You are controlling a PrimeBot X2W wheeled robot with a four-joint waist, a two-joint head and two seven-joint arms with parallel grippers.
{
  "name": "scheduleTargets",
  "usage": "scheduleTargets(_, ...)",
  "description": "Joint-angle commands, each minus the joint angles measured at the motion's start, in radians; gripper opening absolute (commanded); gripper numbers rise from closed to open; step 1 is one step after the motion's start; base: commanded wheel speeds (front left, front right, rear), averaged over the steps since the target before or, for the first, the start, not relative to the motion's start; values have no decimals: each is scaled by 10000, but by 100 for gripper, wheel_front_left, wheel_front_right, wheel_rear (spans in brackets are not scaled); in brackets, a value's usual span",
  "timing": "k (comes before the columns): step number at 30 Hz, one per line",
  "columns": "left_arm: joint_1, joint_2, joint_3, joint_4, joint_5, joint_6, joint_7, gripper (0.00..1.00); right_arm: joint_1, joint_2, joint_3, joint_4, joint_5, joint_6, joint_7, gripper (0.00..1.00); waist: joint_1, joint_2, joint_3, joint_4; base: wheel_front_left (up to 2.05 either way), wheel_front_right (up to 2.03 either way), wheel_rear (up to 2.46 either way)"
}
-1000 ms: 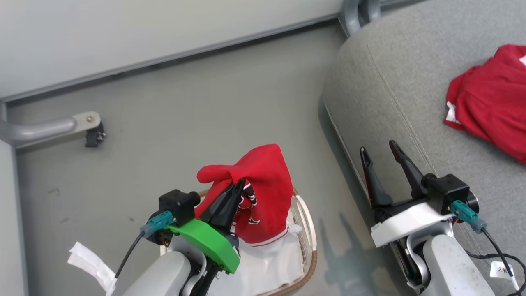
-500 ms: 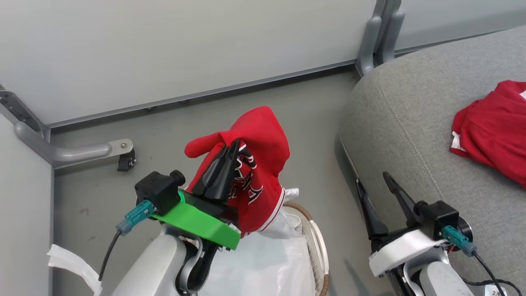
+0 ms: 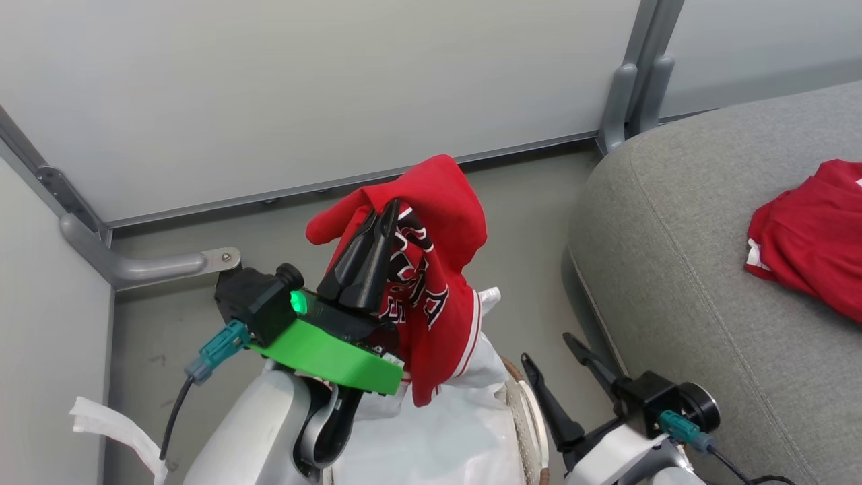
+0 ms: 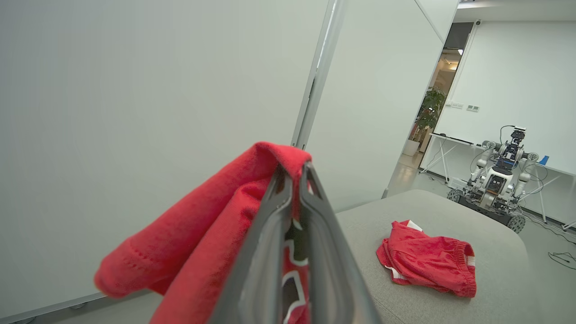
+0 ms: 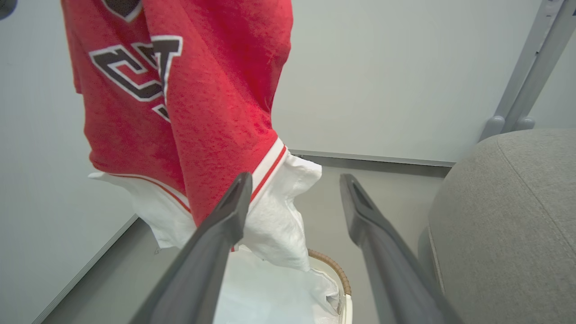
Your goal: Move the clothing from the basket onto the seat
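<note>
- Smooth grey floor (image 3: 525, 222) across the middle of the head view, closed in by pale wall panels (image 3: 337, 87) from 9 round to 12 o'clock, with a grey metal post (image 3: 636, 74) at 1 o'clock.
- At 3 o'clock, the seat (image 3: 673, 236), light grey with a rounded corner; on it, near the right edge, a crumpled red garment (image 3: 808, 236) with white trim.
- At 6 o'clock, the basket (image 3: 522, 404) on the floor, near the seat, white liner (image 3: 438, 438) bunched inside.
- In the left wrist view, at 3 o'clock beyond the seat, a second robot (image 4: 495, 180) by a white wall.
- Clamped shut on the jersey (image 3: 444, 222), the left gripper (image 3: 382, 205), raised above the basket; red cloth draped over the fingertips, hem hanging down with white cloth hanging out from under it.
- At 5 o'clock, the right gripper (image 3: 547, 347), jaws spread wide, gripping nothing, between basket and seat.
</note>
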Motion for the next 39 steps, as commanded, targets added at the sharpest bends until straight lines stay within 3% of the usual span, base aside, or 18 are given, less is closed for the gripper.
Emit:
scheduleTargets(1,-223,-69,-28,-87,119,-32,-8,0,-180,-44,255,59,-110,-10,-1,100,1,0,-4,86,0,0,0)
scheduleTargets(12,-723,-323,-681,-116,132,-32,-9,0,-1513,95,1630,887,-131,-10,1,100,1,0,235,727,0,0,0)
scheduleTargets(24,-1284,-552,-1646,-32,-116,-32,-9,0,-2402,184,1418,1671,-891,-10,1,100,1,0,499,1360,0,0,0)
scheduleTargets(37,-1805,-732,-2607,-146,-478,-32,-8,0,-2656,181,1458,3222,-726,-10,1,100,1,0,591,1993,0,0,0)
scheduleTargets(39,-1822,-745,-2666,-157,-514,-32,-8,0,-2644,181,1497,3391,-667,-10,1,40,1,0,599,2047,0,0,0)
